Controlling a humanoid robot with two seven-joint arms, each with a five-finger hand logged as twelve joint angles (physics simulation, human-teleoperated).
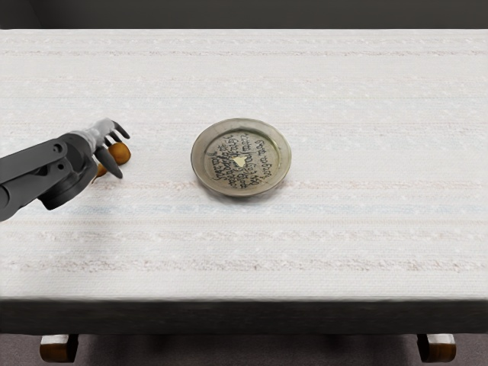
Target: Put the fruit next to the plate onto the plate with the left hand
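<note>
1. Judging by the layout, I'd say the job has barely begun. The small orange-brown rounded fruit (120, 153) lies on the pale cloth-covered worktop (343, 229), well to the left of the round grey-green ceramic plate with dark script (200, 156), which holds no fruit.
2. My grey left hand (110, 146) sits right over the fruit and hides much of it. I cannot tell whether it is grasping or released.
3. What is left, I reckon, is to secure the fruit, lift it, carry it rightward and set it down.
4. Two orange patches peek out, hinting at a long axis slanting from near-left to far-right, but I cannot be sure.
</note>
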